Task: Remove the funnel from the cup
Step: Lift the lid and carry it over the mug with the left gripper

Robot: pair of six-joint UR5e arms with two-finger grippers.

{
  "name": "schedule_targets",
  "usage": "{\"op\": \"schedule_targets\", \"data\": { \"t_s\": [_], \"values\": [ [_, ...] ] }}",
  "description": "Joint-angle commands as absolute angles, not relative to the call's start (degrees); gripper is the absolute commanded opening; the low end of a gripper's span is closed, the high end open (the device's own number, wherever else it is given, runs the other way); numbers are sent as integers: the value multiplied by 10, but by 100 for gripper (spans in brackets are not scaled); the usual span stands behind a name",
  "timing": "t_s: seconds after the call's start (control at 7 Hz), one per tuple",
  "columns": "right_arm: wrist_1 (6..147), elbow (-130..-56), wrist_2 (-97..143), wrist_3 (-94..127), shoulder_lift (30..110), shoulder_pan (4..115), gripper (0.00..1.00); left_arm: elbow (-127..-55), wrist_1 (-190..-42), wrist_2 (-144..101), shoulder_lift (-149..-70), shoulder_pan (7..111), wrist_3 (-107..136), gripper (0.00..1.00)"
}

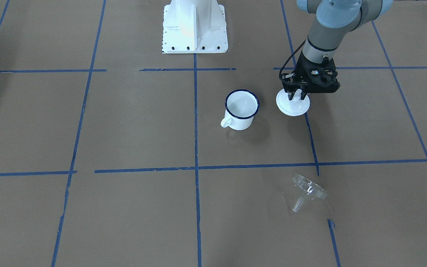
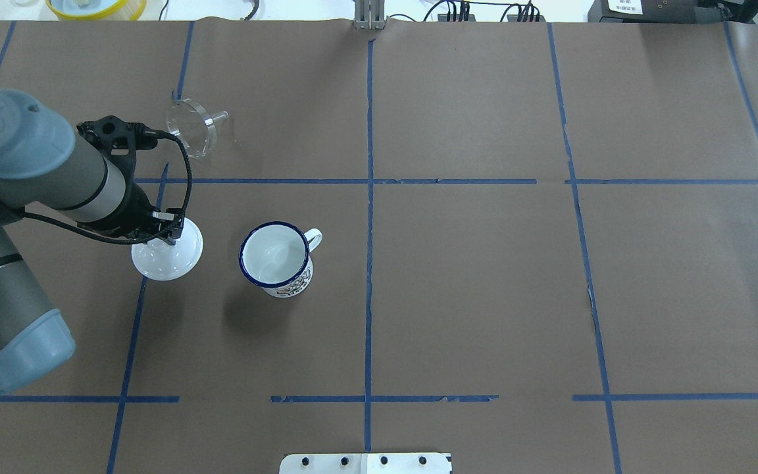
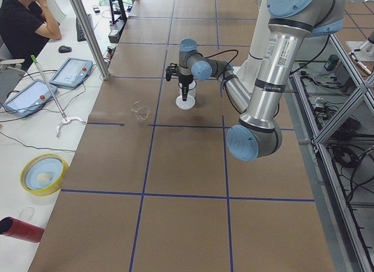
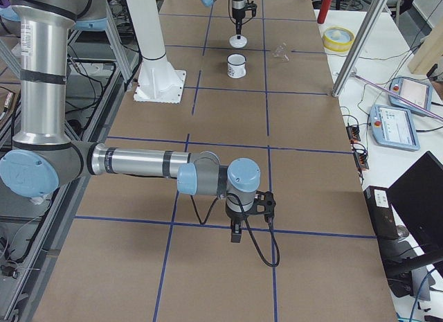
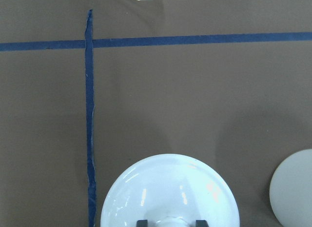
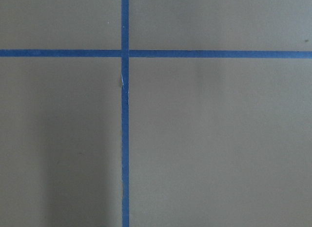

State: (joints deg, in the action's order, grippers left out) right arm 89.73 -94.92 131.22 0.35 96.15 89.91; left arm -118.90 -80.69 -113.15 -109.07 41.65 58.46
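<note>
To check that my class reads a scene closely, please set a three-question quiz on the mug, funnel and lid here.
1. True or false: the cup has nothing in it.
2. Fill in: the funnel lies on its ____ on the table, apart from the cup.
3. The left gripper is at: A the cup; B the funnel; C the white lid.
Key: 1 true; 2 side; 3 C.

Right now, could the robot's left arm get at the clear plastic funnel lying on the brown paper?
Probably yes. The clear plastic funnel lies alone on its side, near the left gripper, which seems clamped on the white knobbed lid and must release first.
</note>
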Motion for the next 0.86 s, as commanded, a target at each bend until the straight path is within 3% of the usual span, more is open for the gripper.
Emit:
{"op": "schedule_targets", "data": {
  "t_s": [0.0,0.71],
  "values": [
    [897,-949,1312,4,961,899,100,-1224,-678,-1158,-1179,428,585,0],
    [897,-949,1312,4,962,899,100,-1122,-705,-1172,-1270,374,668,0]
  ]
}}
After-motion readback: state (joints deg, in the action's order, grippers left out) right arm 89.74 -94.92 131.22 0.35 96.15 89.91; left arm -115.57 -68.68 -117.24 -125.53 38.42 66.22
